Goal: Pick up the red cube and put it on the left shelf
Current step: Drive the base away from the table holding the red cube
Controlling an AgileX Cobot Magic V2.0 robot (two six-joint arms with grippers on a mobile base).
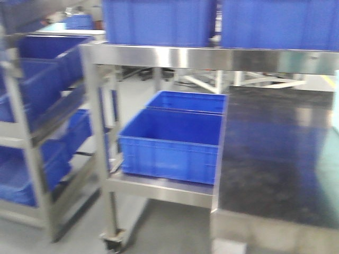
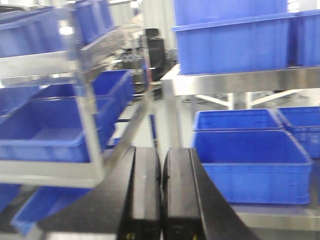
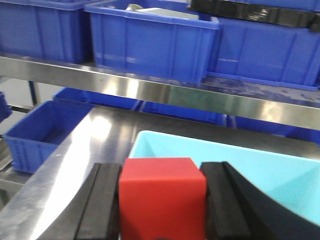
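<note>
The red cube (image 3: 162, 192) is clamped between the two black fingers of the right end effector (image 3: 161, 212), gripped by opposite side faces. Its underside is cut off by the frame, so I cannot tell whether it rests on anything. The left end effector (image 2: 161, 197) carries nothing, and its fingers are pressed together with only a sliver between them.

The likeliest mistake, as I judge it, is delivery to the wrong rack. A second steel rack (image 1: 159, 55) stands just beside the left shelf (image 1: 33, 168), with the same brushed rails and the same blue crates (image 1: 169, 145), and a black-topped surface (image 1: 275, 153) lies beyond that, farther from the left shelf. The left shelf's posts and slanted tiers also leave tight openings, so an arm reaching in could catch a rail and knock the cube from a grip that holds only two faces.

Only the right wrist view shows the cube, along with a cyan tray (image 3: 280, 170). The left shelf does not appear in it, so how far the cube is from the left shelf cannot be read. The front view lays out the left shelf and its neighbour but shows neither end effector. The left wrist view shows the left shelf (image 2: 50, 172) close at hand and its crates standing open. Both of these views are smeared, so fine detail on the left shelf is lost
</note>
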